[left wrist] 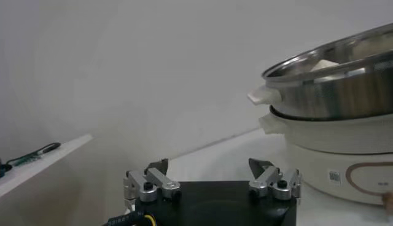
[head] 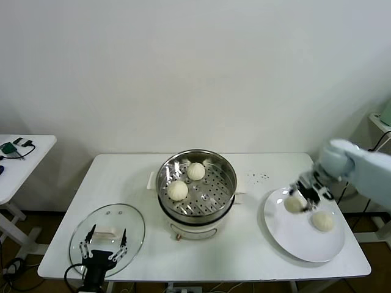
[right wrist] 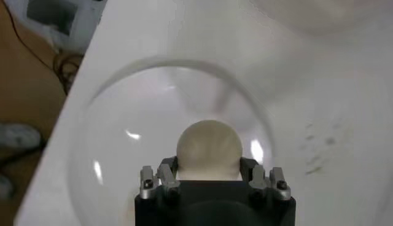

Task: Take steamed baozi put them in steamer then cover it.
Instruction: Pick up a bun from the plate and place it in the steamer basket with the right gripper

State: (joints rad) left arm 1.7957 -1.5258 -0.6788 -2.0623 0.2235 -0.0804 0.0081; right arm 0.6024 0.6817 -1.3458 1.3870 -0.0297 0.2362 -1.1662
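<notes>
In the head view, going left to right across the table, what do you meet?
Glass lid with the open left gripper over it → steamer holding two buns → right gripper shut on a bun over the white plate → the last bun on that plate.

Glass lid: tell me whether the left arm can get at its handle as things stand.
Probably yes. The left gripper hangs open right over the glass lid, above its white handle, with nothing between.

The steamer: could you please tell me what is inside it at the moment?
Inside the steamer, two steamed baozi sit apart on the perforated tray; the rest of it is bare. Whatever lies beneath the tray cannot be seen.
</notes>
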